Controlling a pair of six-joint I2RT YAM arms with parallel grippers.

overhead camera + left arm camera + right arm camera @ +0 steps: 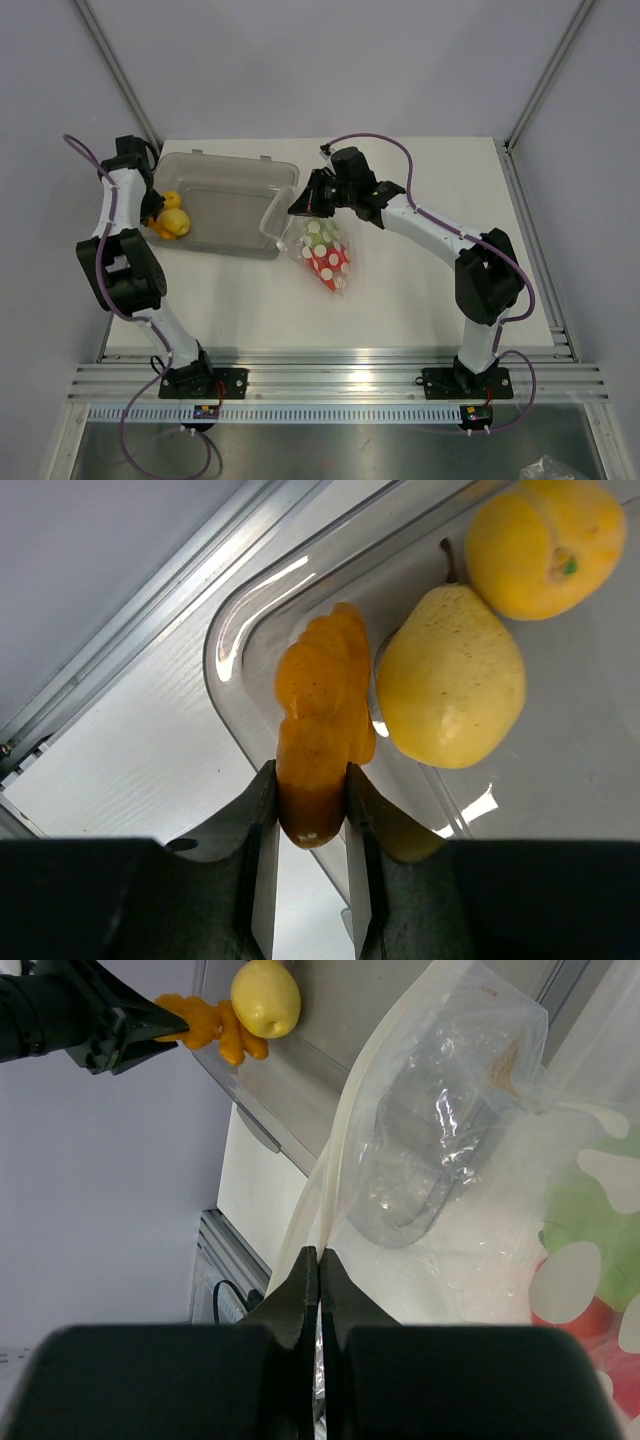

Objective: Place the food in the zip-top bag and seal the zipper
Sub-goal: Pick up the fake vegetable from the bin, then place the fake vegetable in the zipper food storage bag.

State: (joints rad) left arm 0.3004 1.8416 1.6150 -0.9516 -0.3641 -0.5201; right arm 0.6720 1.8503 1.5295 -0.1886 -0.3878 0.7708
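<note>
The left tool (312, 805) is closed tight on the lumpy orange food, with a pear (450, 680) just right of it. The right tool (318, 1290), fully closed, pinches the bag (470, 1210) at its zipper (335, 1175).

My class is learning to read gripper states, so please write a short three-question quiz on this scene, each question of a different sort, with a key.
1. True or false: the left gripper is shut on the lumpy orange food.
2. The right gripper is shut on: A the mouth edge of the zip-top bag; B the lumpy orange food; C nothing.
3. Fill in: inside the bag, beside the green piece, lies a ____ piece.
Key: 1 true; 2 A; 3 red.
</note>
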